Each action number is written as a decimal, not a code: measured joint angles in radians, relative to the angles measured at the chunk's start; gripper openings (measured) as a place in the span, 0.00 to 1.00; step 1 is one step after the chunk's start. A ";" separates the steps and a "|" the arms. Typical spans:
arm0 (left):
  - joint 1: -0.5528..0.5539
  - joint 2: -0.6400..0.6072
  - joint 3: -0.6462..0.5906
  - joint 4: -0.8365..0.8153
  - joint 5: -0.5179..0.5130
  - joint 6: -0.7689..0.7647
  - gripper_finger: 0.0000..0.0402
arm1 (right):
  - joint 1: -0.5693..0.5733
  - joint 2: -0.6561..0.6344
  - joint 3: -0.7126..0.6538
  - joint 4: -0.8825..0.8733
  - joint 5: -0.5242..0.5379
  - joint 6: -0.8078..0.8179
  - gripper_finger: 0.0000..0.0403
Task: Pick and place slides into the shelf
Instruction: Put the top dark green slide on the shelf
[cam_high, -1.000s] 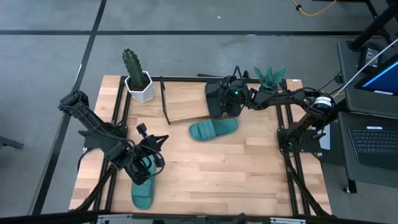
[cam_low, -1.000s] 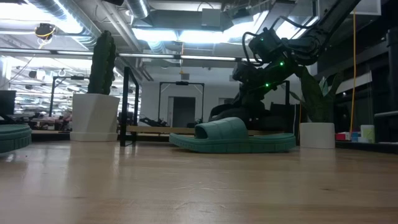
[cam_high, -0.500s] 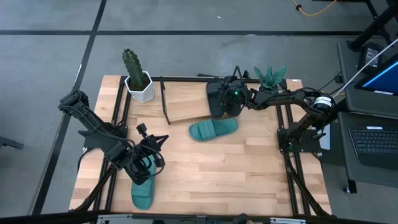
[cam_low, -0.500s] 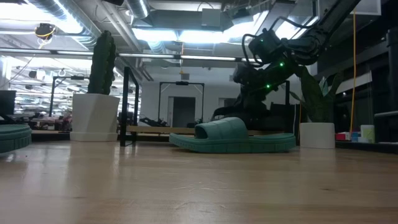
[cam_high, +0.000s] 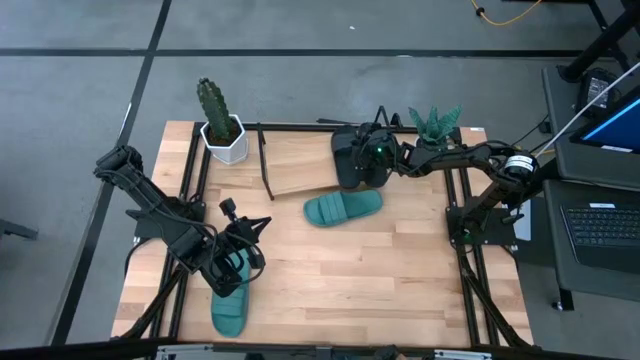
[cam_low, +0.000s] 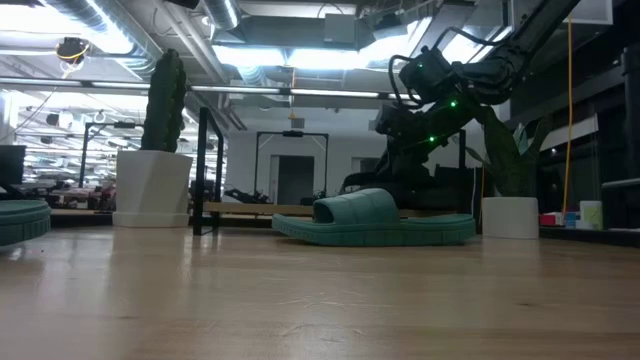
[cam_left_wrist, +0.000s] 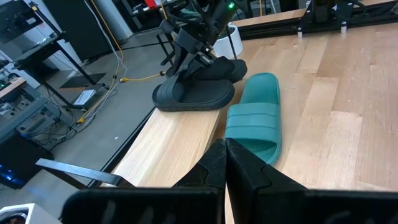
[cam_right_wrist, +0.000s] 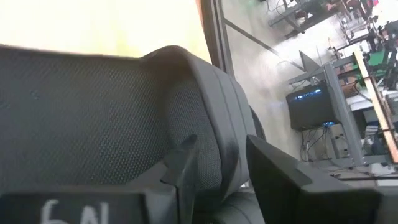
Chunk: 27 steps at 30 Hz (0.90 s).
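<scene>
Nearest the front edge, a teal slide (cam_high: 229, 312) lies on the table (cam_high: 380, 270) just by the left gripper (cam_high: 232, 268), whose fingers (cam_left_wrist: 219, 163) are pressed together on nothing. Mid-table, a second teal slide (cam_high: 342, 208) rests flat, just in front of the shelf (cam_high: 300, 165). At the shelf's right end sit the black slides (cam_high: 354, 160) — the right gripper (cam_high: 372, 165) is over them, fingers (cam_right_wrist: 273, 171) spread astride a strap, apparently no longer pinching it.

Two black slides (cam_high: 356, 160) on the slanted wooden shelf (cam_high: 300, 165); one teal slide (cam_high: 343, 208) just below it, another (cam_high: 229, 310) at the near-left table edge.
</scene>
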 joint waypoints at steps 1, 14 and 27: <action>0.000 0.000 0.000 0.000 0.000 0.000 0.00 | 0.000 0.000 0.000 0.001 -0.001 0.008 0.35; 0.000 0.000 0.000 0.000 0.000 0.000 0.00 | 0.079 -0.090 0.001 -0.003 -0.004 0.033 0.42; -0.001 0.000 0.000 -0.002 0.004 0.001 0.00 | 0.233 -0.186 0.035 0.019 -0.001 0.090 0.39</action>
